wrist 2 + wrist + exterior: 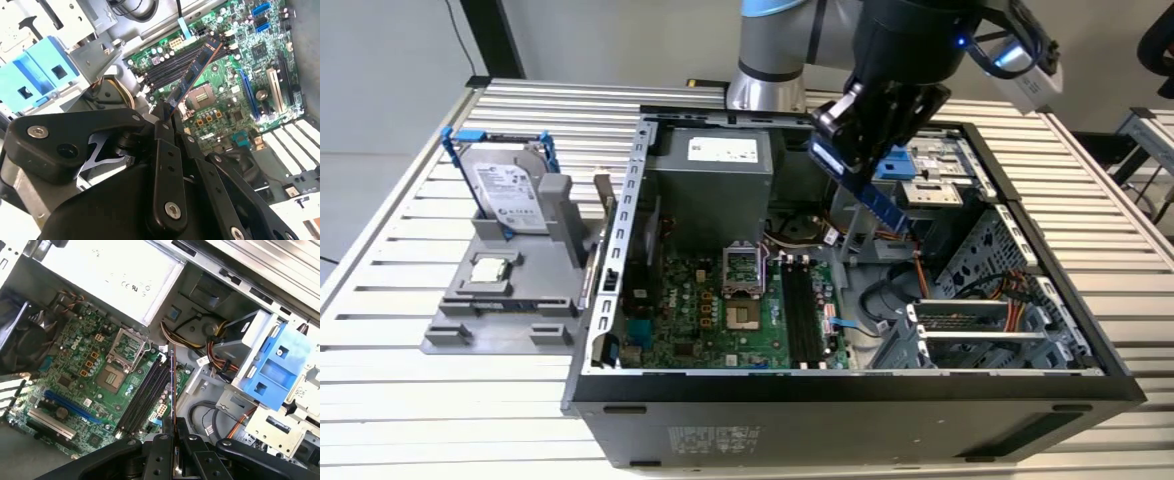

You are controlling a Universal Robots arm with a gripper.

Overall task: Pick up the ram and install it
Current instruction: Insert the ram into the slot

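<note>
one open computer case (854, 395) lay on its side on the slatted surface (400, 400), and i could see into it from above. it held one green motherboard (707, 320), one grey power supply (714, 170) at the far wall, one blue bracket (897, 165) on the drive cage, and loose cables between them. the motherboard's long black slots (142, 397) sat side by side; i counted four, all unfilled. beside the case, on the exterior view's left, one grey stand (507, 290) carried one hard drive (507, 190) upright in a blue frame and one small square processor chip (490, 270) lying flat.

the arm (781, 50) reached in from the far side, its wrist tipped over the case. the end effector (847, 160) was pinching one ram (881, 200) near its middle, fingers pressed against its flat faces. the stick hung tilted in the air above the case's interior, one end sloping down toward the exterior view's right, apart from the slots. in both wrist views it stuck out past the fingertips over the motherboard.
</note>
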